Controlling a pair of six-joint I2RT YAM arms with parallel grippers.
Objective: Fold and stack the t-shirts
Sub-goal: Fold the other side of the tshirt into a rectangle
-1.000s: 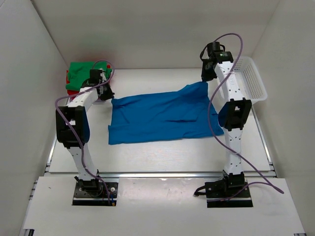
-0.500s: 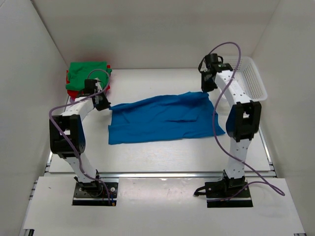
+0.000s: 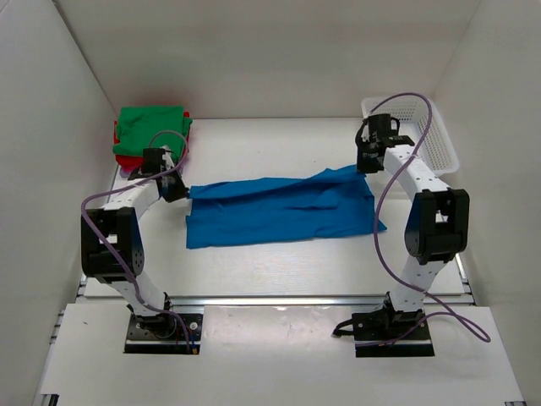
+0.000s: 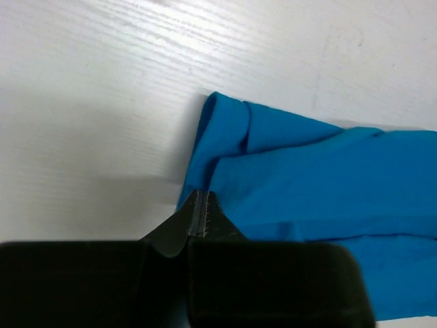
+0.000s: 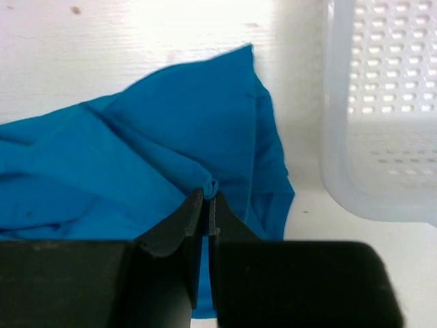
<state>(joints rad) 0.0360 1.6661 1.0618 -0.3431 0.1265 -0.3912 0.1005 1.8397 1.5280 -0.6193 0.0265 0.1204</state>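
A bright blue t-shirt lies spread across the middle of the table, its far edge lifted and drawn toward the near side. My left gripper is shut on the shirt's far left corner. At the far right corner my right gripper is shut on a pinch of the blue cloth. A stack of folded t-shirts stands at the far left, with a green one on top and a red one under it.
A white mesh basket stands at the far right, close beside my right arm and just right of the shirt's corner. White walls enclose the table on three sides.
Both grippers have moved toward the near side and down, carrying the blue shirt's far edge with them. The shirt's far strip now folds over toward the front.
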